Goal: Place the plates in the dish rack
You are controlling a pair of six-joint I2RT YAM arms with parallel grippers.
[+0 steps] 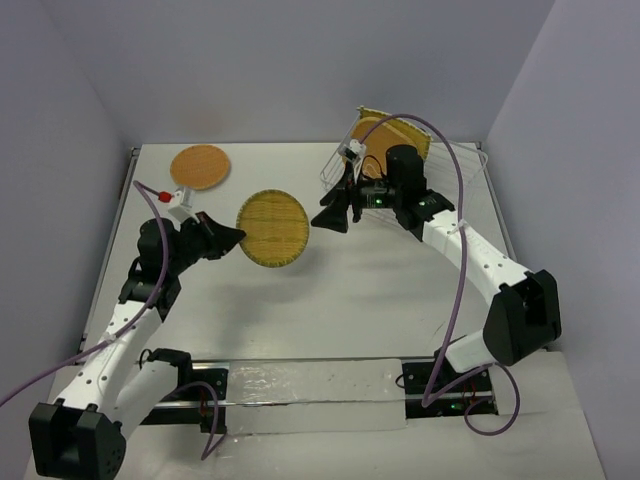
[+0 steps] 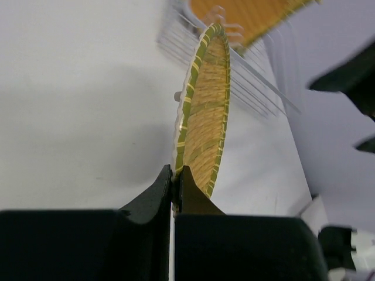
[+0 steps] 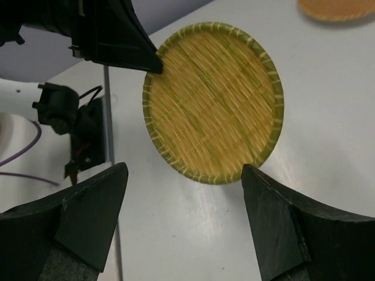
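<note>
The left fingers [image 2: 155, 202] are pressed together on the near rim of the yellow round plate [image 2: 205, 117], pinching its edge with no gap showing between them. The plate stands on edge in that grip, over the middle of the table [image 1: 380, 290], its woven face turned toward the right arm.

The right fingers [image 3: 88, 216] are spread wide and hold nothing. They point at the face of the yellow round plate, one finger to either side of its lower rim, near it but not touching. Seen from the right wrist, the left fingers meet the plate at its upper left rim.

Beyond the yellow round plate and to its right, at the far right corner of the table, sits the dish rack [image 1: 335, 170]. A yellow square plate [image 1: 415, 140] leans in it, with an orange plate [image 1: 375, 135] in front of that one.

To the far left of the yellow round plate, well apart from it, an orange round plate [image 1: 200, 167] lies flat on the table.
</note>
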